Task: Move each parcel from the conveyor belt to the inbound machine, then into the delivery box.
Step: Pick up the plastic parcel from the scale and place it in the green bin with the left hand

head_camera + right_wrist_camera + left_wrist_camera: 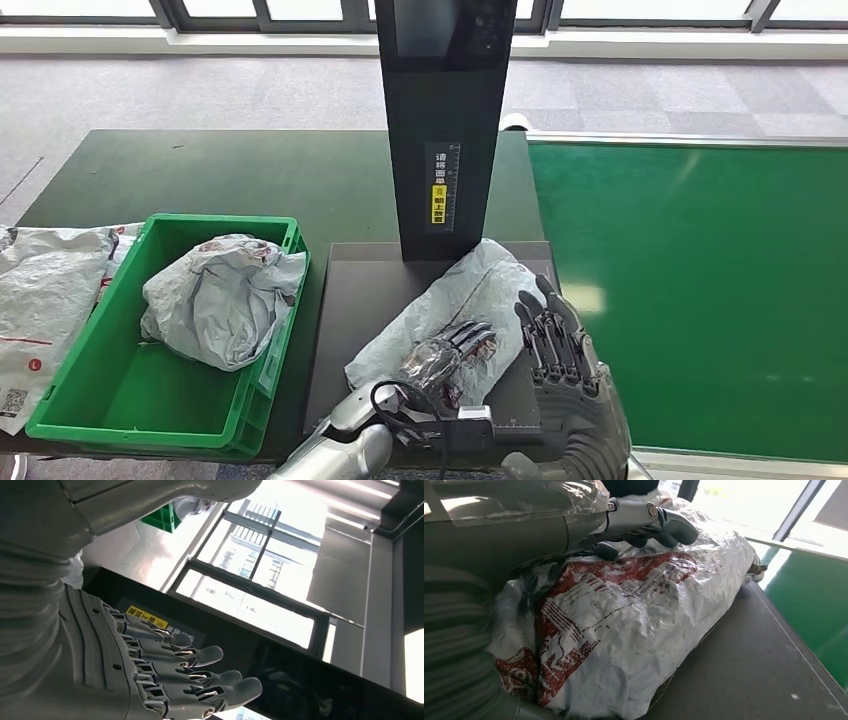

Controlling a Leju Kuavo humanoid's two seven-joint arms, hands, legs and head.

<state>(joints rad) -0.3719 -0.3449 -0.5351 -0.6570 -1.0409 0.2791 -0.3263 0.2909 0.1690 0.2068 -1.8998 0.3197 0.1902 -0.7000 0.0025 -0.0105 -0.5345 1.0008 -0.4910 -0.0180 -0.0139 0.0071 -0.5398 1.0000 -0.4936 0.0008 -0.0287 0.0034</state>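
We see crinkled grey plastic parcel (460, 300) lower centre, lying on dark matte inbound machine (350, 300) platform, underside hidden. Left robot hand (450, 352) rests on it, fingers partly wrapped in film; grip we cannot tell. Right robot hand (555, 335) beside parcel, released, fingers straight. Second parcel (220, 295) crumpled in green delivery box (265, 370).

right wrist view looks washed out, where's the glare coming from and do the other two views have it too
Right wrist view: the windows behind the right hand are blown out white, leaving the hand dim. Left wrist view: overexposed at the upper right, with sheen on the parcel under the left hand. Head view: evenly lit, one soft bright patch on the green conveyor belt.
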